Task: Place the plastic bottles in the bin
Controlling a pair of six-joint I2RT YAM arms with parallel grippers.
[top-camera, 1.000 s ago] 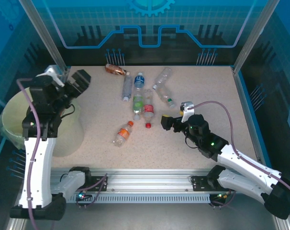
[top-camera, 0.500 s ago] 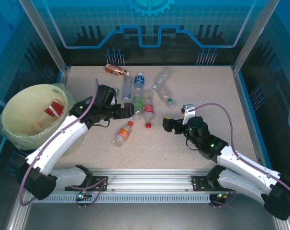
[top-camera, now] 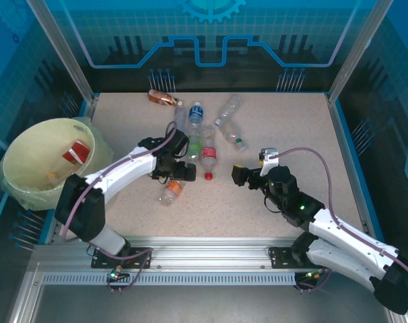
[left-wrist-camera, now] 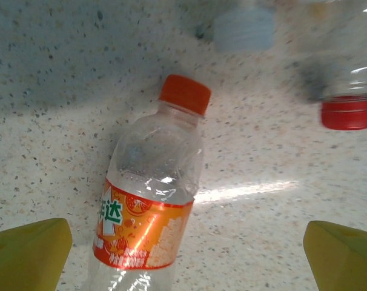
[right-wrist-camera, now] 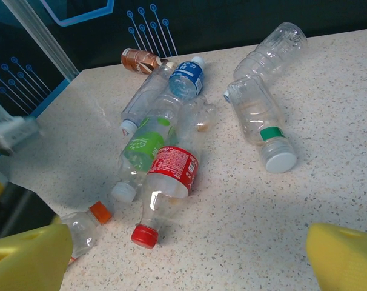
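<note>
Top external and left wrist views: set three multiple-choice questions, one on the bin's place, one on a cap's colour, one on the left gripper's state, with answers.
1. Where does the bin stand? A. At the left side of the table. B. At the far right corner. C. Between the arms.
2. What colour is the cap of the orange-labelled bottle? A. Blue. B. Orange. C. White.
3. How is the left gripper? A. Shut on a bottle. B. Shut, empty. C. Open.
Answers: 1 A, it sits left of the left arm; 2 B, the cap is orange; 3 C, its yellow fingers stand wide apart beside the bottle.
</note>
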